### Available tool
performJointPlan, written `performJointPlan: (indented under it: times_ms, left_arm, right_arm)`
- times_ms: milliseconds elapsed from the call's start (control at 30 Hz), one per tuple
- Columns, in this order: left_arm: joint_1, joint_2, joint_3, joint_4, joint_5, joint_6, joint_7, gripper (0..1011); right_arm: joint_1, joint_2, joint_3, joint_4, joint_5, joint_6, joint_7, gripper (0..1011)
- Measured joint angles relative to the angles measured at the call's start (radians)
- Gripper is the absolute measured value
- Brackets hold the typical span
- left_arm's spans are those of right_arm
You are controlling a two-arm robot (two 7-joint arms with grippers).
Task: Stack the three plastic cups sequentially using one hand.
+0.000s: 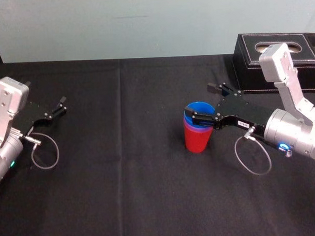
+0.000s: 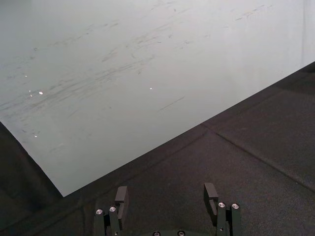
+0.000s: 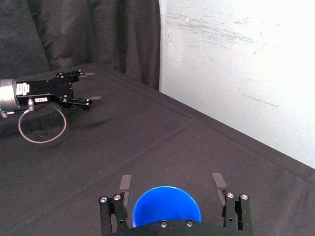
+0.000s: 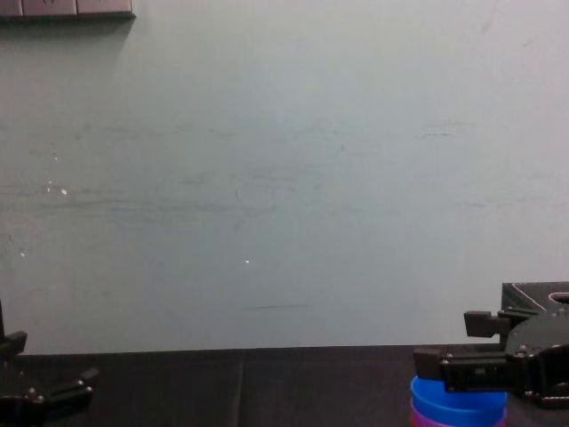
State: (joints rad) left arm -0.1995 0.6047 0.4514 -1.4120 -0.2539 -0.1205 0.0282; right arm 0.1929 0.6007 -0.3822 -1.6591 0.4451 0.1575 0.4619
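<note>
Three plastic cups [image 1: 196, 138] nested, blue uppermost, on the tabletop [image 1: 123, 176] left of the black box [image 1: 258, 49], right gripper [image 1: 199, 100] jaws apart straddling the blue rim, left gripper [image 1: 61, 105] far left of the box, jaws apart

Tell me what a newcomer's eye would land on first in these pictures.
The bright stack grabs the eye: the blue cup nested in the purple cup, both inside the red cup, standing right of centre on the black table. The right gripper straddles the blue rim with its fingers open. The left gripper is parked, open, at the table's left side.
</note>
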Motion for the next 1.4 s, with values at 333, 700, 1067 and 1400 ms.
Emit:
performJointPlan:
  times_ms: [333, 700, 1067, 1400]
  left_arm:
    - [0.000, 0.000, 0.000, 0.000, 0.000, 0.000, 0.000, 1005]
    - [0.000, 0.000, 0.000, 0.000, 0.000, 0.000, 0.000, 1005]
    - [0.000, 0.000, 0.000, 0.000, 0.000, 0.000, 0.000, 1005]
    - [0.000, 0.000, 0.000, 0.000, 0.000, 0.000, 0.000, 1005]
  right_arm:
    - [-0.011, 0.001, 0.011, -0.012, 0.001, -0.010, -0.004, 1004]
    - [-0.080, -0.005, 0.101, -0.045, 0.006, -0.069, -0.076, 1004]
    - [-0.150, -0.045, 0.167, -0.018, -0.053, -0.115, -0.176, 1004]
    - [-0.181, -0.095, 0.182, 0.028, -0.129, -0.159, -0.241, 1004]
